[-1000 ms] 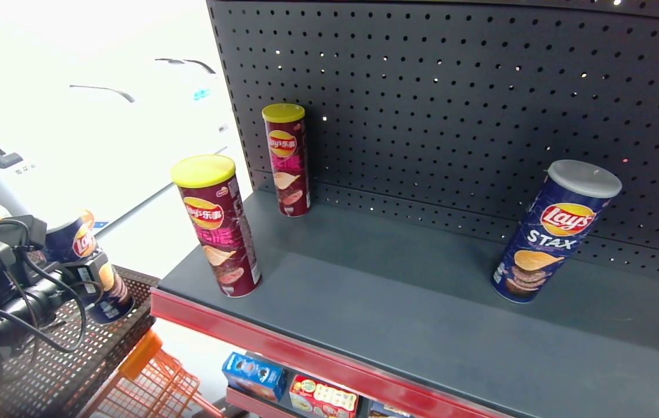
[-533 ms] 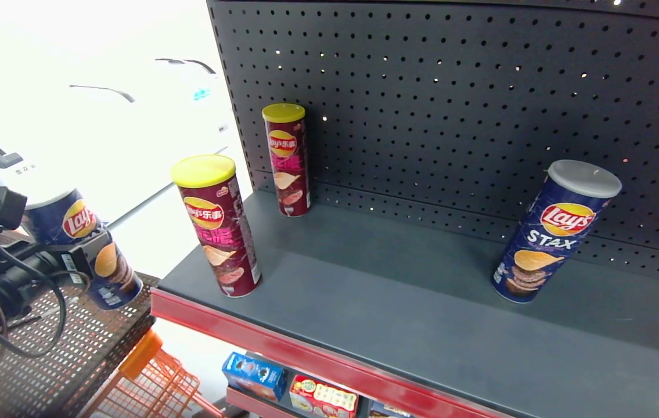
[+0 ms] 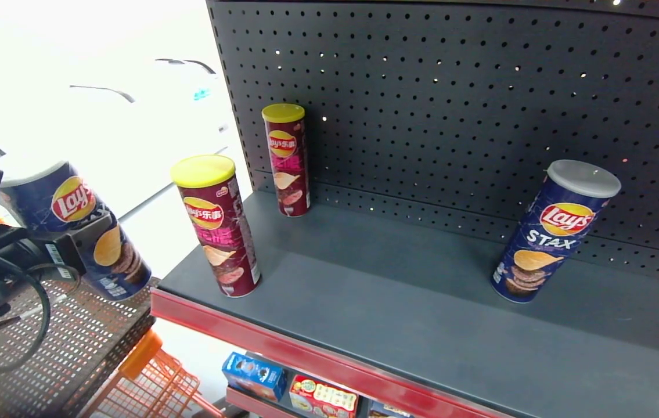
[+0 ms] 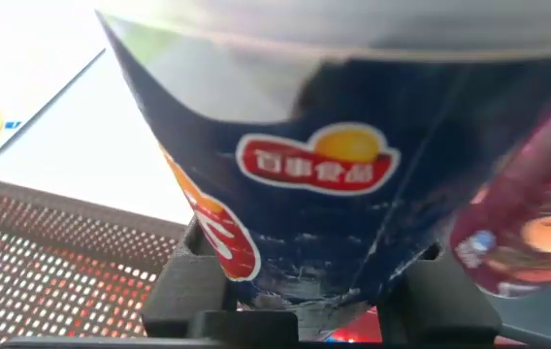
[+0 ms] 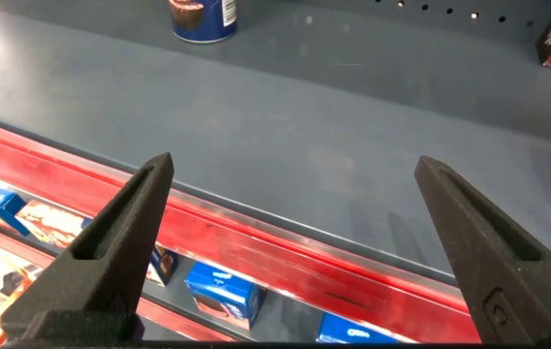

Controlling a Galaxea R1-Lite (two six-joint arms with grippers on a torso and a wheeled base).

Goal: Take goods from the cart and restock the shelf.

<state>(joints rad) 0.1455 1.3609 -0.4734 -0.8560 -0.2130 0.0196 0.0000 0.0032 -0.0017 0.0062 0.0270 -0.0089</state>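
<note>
Head view: blue can [image 3: 68, 200] aslant w/ lid [image 3: 30, 172] up-left (left pincer [image 3: 82, 248])

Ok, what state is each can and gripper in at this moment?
left gripper: shut on held blue can
held blue can: tilted, lid on, not yet on shelf
front maroon can: upright on shelf, lid on
back maroon can: upright on shelf, lid on
shelf blue can: standing on shelf, lid on
right gripper: open, empty
</note>
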